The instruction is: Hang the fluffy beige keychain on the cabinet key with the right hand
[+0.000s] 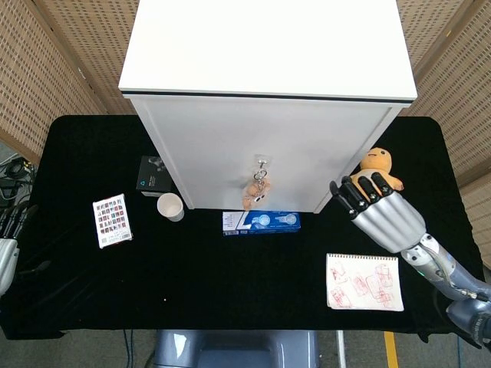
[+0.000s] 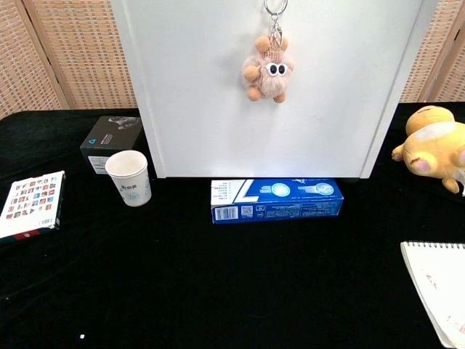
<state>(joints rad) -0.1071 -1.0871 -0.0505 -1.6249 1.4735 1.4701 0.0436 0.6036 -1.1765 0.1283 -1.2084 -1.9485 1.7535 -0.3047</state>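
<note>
At frame's top edge, cabinet key (image 2: 275,6) cropped.

The head view looks steeply down from above the robot, taking in the whole black bench (image 1: 230,291), the top and front of the white cabinet (image 1: 268,46), and woven screens behind. The chest view sits low and close, facing the cabinet front (image 2: 211,109) almost level, cropping its top. Both share the cabinet front with the hanging keychain (image 2: 267,69), the blue box (image 1: 261,222), paper cup (image 2: 129,177) and yellow plush (image 1: 376,165).
</note>
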